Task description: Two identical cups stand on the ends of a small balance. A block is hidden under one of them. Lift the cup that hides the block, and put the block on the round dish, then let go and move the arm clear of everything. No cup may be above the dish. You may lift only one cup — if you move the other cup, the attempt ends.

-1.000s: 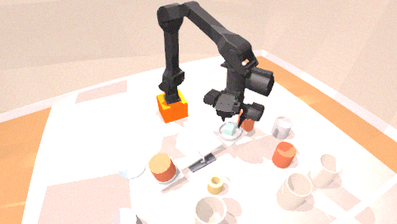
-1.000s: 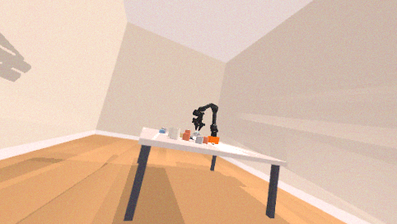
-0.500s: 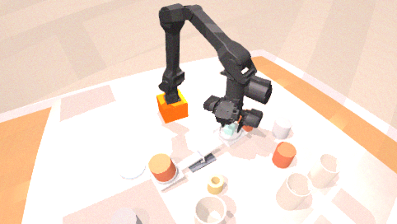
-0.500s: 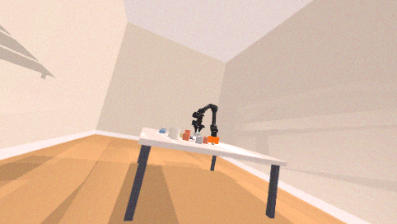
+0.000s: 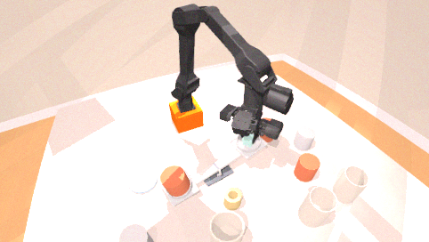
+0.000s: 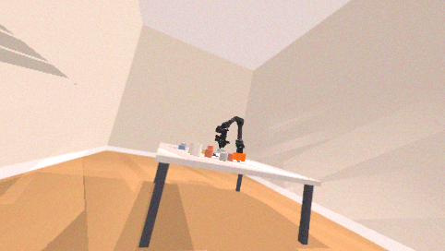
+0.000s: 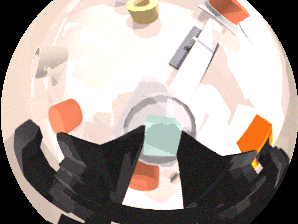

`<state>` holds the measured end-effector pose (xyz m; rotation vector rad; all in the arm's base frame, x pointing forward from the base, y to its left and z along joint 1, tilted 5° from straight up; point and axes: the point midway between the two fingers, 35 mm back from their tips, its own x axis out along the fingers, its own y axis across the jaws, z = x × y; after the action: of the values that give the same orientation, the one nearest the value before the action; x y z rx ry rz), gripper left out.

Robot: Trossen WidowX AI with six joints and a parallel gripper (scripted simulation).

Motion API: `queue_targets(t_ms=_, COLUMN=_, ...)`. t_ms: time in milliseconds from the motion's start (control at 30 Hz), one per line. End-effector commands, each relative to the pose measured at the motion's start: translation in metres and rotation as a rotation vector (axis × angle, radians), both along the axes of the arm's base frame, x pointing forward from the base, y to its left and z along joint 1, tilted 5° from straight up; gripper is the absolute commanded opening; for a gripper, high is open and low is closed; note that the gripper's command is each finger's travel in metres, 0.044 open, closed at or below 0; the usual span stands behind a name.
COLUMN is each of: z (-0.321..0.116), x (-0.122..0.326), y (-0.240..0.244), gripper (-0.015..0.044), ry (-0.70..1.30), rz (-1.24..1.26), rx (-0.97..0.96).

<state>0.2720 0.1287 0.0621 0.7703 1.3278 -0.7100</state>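
A pale green block [image 5: 248, 140] [image 7: 162, 136] is between the fingertips of my gripper [image 5: 249, 138] [image 7: 163, 138], which is shut on it. It is at the uncovered right pan of the balance [image 5: 228, 162] [image 7: 196, 72]; whether it is clear of the pan I cannot tell. One orange cup [image 5: 175, 181] [image 7: 229, 10] stands on the other pan. Another orange cup [image 5: 268, 134] [image 7: 145, 176] is off the balance, just beyond the right pan and partly hidden by the gripper. The pale round dish [image 5: 143, 182] lies left of the cup-bearing pan.
A third orange cup [image 5: 306, 167] [image 7: 65, 116] and a whitish cup [image 5: 303, 139] stand to the right. Beige cups [image 5: 349, 186] [image 5: 315, 210] [image 5: 227, 229] stand toward the front. A yellow ring [image 5: 232, 203] [image 7: 144, 17] is near the balance. The orange robot base [image 5: 189, 121] [image 7: 252, 134] is behind.
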Motion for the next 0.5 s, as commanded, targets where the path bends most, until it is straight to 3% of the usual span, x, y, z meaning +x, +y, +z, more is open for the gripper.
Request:
queue_targets(t_ms=0, z=-0.002, x=-0.001, y=0.0, gripper=0.0088, ry=0.006, rz=0.004, rx=0.0)
queue_targets(t_ms=133, z=0.012, x=-0.001, y=0.001, gripper=0.0, ry=0.005, rz=0.004, rx=0.001)
queue_targets(t_ms=467, z=0.068, x=-0.006, y=0.003, gripper=0.0, ry=0.005, rz=0.004, rx=0.001)
